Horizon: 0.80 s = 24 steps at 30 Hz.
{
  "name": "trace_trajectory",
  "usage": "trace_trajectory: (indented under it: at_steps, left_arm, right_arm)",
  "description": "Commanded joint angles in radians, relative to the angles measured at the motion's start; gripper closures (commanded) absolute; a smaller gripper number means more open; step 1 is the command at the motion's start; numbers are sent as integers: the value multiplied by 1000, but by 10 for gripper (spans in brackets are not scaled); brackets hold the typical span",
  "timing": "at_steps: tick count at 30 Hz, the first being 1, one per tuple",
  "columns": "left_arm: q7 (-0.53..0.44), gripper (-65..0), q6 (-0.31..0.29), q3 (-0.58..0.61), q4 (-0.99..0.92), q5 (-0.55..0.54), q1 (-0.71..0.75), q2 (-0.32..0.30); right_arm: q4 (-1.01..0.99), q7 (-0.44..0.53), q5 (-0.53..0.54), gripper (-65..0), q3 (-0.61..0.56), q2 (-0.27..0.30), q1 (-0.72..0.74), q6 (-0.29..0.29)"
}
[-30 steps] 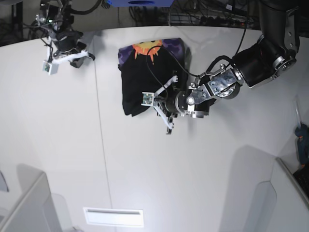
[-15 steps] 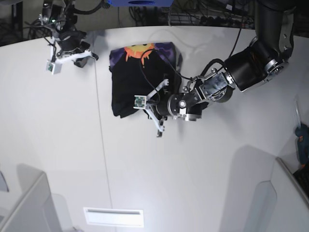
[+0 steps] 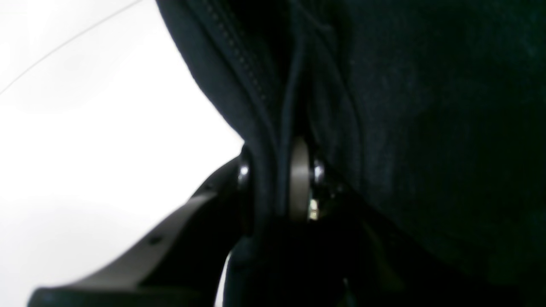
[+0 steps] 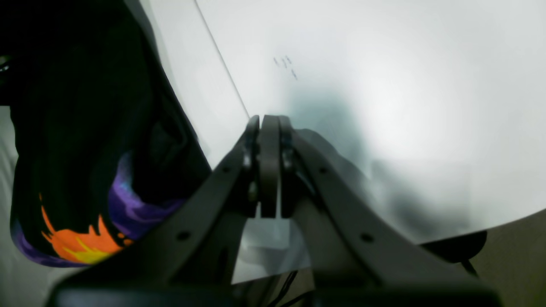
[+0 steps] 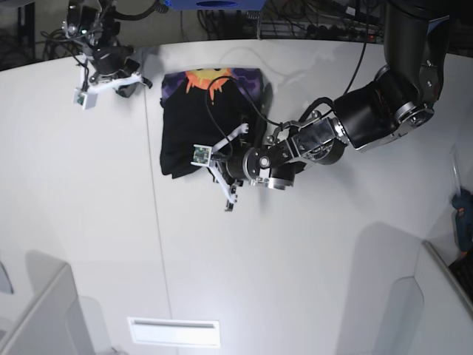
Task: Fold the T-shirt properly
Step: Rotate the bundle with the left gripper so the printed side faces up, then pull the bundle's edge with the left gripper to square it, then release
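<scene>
The T-shirt (image 5: 194, 126) lies folded into a compact black bundle at the back of the white table, its orange and purple sunburst print (image 5: 211, 78) on the far end. My left gripper (image 5: 219, 174) is at the bundle's near right edge, shut on the T-shirt. In the left wrist view the fingers (image 3: 298, 179) pinch a stitched hem of the black T-shirt (image 3: 426, 128), with the left gripper (image 3: 277, 179) clamped tight. My right gripper (image 5: 137, 81) hovers just left of the shirt's far corner, shut and empty. The right wrist view shows this right gripper (image 4: 268, 170) beside the T-shirt (image 4: 85, 128).
A thin seam (image 5: 157, 222) runs front to back across the table (image 5: 295, 266). A white label strip (image 5: 174, 331) lies near the front edge. Cables crowd the back edge (image 5: 310, 26). Grey panels stand at both front corners, and a blue object (image 5: 464, 218) sits at the far right.
My left gripper has dragged the folded T-shirt leftward across the table. The right gripper has shifted slightly right and back, staying shut.
</scene>
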Motion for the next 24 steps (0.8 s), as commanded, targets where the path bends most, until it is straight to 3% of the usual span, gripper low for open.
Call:
trace_trajectory:
  at_steps: [1,8,18,21,24]
  left_arm:
    - [71,0,-38,11,-10,24,7,-8]
    - [73,0,-38,11,-9,21,-10,-6]
    - [74,-456,-38,9,87,12,-73,-13]
    - [74,-527,-38,3,87,12,-93,-11]
    - [74,-533,-38,-66,88,10,-105,-6]
  right_arm:
    - [12,18,5,0,2,4,0,12]
    - [12,18,5,0,2,4,10,12]
    - [12,18,5,0,2,4,12,12]
    - [12,18,5,0,2,4,12,12]
    - [12,17,5,0,2,4,12,12]
